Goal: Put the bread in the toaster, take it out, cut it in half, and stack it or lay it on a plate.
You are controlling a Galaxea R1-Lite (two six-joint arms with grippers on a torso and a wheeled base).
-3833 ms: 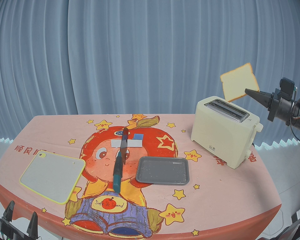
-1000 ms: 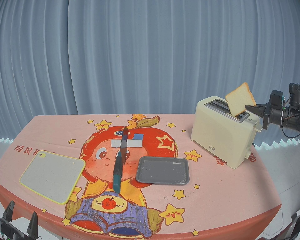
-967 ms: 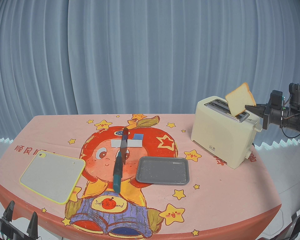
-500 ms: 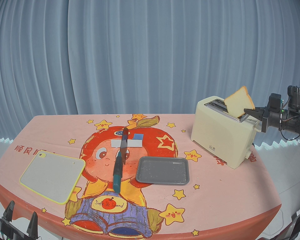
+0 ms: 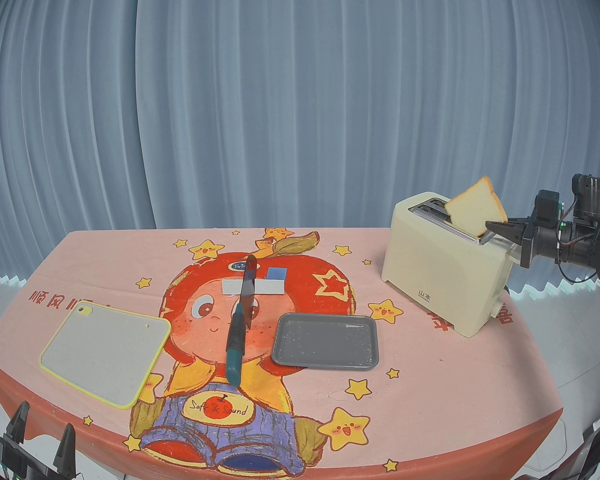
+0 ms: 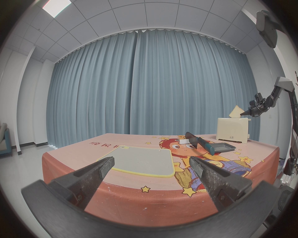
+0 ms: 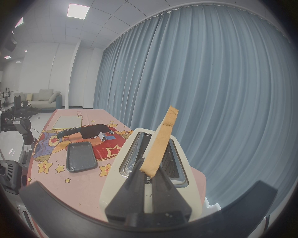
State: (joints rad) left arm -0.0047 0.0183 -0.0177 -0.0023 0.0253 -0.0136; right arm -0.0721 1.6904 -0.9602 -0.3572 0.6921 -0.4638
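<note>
- A pink tablecloth (image 5: 437,387) spreads across the lower half of the frame, printed with yellow stars and a big red-haired cartoon child (image 5: 200,325) at lower centre.
- A small white bar (image 5: 230,287) lies on the cloth near mid-frame, with a blue block (image 5: 276,274) touching its far edge.
- A blue-grey pleated curtain (image 5: 281,112) hangs across the upper half.
- A pale sofa (image 7: 43,98) stands by the far white wall, and a panel light (image 7: 77,11) glows in the tiled ceiling.

Knife (image 5: 240,322) lies between cutting board (image 5: 103,353) and tray (image 5: 325,342).

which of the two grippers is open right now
The left gripper, at the table's near edge with nothing between its fingers; the right gripper is shut on the bread at the toaster.
</note>
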